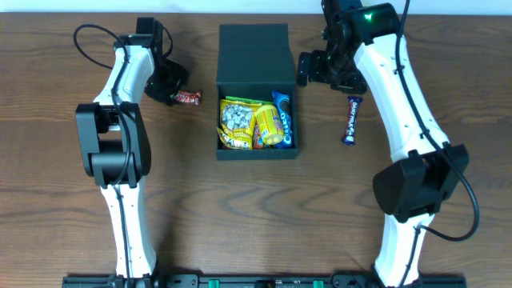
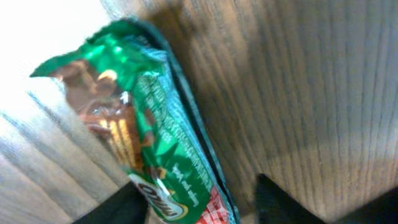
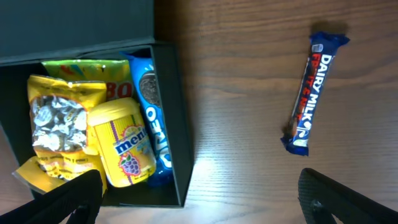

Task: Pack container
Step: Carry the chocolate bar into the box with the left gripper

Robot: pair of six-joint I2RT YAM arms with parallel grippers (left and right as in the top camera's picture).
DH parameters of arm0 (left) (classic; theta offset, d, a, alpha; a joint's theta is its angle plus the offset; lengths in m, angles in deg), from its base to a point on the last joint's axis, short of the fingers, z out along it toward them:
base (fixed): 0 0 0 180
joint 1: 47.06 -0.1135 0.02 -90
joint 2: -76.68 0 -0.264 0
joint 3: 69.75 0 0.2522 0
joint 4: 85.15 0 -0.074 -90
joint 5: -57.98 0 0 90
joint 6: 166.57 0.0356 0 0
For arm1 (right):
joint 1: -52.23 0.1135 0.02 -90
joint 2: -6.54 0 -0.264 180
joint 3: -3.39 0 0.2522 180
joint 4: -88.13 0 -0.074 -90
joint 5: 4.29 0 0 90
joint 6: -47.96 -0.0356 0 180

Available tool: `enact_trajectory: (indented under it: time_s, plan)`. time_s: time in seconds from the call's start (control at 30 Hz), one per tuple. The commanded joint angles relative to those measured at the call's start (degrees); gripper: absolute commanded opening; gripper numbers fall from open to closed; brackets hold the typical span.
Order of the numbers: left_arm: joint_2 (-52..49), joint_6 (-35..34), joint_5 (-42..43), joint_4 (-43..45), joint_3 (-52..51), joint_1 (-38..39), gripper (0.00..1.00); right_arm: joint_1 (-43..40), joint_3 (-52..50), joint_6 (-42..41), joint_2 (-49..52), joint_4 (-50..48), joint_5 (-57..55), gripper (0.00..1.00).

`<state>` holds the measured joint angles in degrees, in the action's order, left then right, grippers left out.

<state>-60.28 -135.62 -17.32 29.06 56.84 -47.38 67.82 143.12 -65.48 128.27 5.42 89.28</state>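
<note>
The dark container (image 1: 257, 154) stands open at mid-table, its flap lid (image 1: 253, 46) folded back. It holds yellow snack packets (image 1: 235, 120), a yellow Mentos tub (image 1: 266, 124) and a blue Oreo pack (image 1: 284, 118). My left gripper (image 1: 166, 88) is open and straddles a green Milo bar (image 2: 155, 137) that lies on the table; the bar also shows in the overhead view (image 1: 186, 98). My right gripper (image 1: 316, 68) is open and empty, over the container's right wall (image 3: 177, 124). A blue Dairy Milk bar (image 3: 308, 93) lies on the table to the right, also in the overhead view (image 1: 352, 120).
The wooden table (image 1: 448, 80) runs out to all sides. Both arm bases stand at the front edge. The table's far edge shows as a pale strip in the overhead view.
</note>
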Motion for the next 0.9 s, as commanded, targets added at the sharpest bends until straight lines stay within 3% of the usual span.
enact_trajectory:
  time_s: [0.0,0.17,0.5,0.73,0.87]
  plan:
    - [-1.5,-0.5,-0.3,-0.1,-0.2,-0.5,0.39,-0.3,0.6,0.9,-0.3,0.2,-2.3,0.99]
    - [-1.5,-0.8,-0.1,-0.1,-0.2,-0.5,0.21,-1.0,0.6,1.3,-0.3,0.7,-2.4,0.99]
    - [-1.3,1.9,0.4,-0.5,1.2,-0.4,0.06,-6.8,0.6,3.0,-0.3,2.0,-3.2,0.99]
    - [2.1,4.6,1.8,-6.2,14.3,1.0,0.06,-12.8,0.6,3.3,-0.3,2.6,-3.2,0.99]
    - [4.3,-1.3,3.4,-7.9,18.8,4.6,0.06,-13.7,0.6,2.7,-0.3,2.6,-3.1,0.99]
